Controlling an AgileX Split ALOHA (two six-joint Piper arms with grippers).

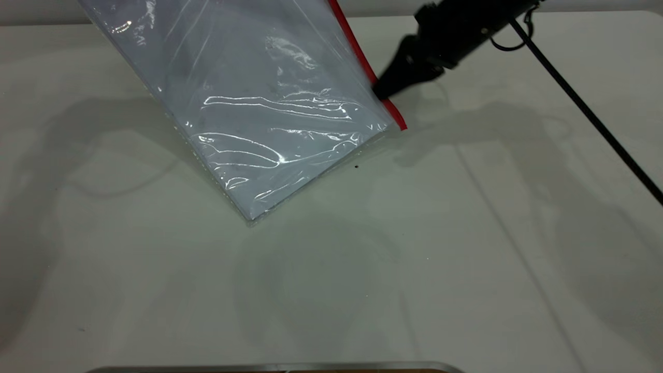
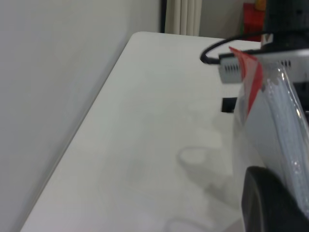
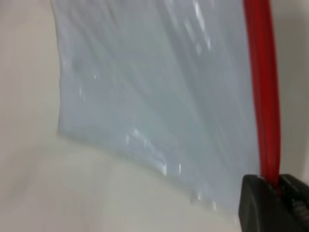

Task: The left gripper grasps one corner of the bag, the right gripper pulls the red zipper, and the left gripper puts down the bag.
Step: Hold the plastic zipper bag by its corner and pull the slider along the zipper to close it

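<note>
Clear plastic forms the one bag [image 1: 248,93], hanging tilted over the bench [image 1: 466,259] with its lowest corner touching the surface. One right gripper [image 1: 380,92] has its jaws clenched on the red zipper [image 1: 362,62] near its lower end. One left gripper [image 2: 270,203] shows beside the bag's upper part; whether its jaws grip, I cannot tell.

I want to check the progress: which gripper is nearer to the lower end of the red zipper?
Right. The right gripper is closed on the red zipper just above its lower end. The left gripper holds the bag higher up, outside the exterior view.
</note>
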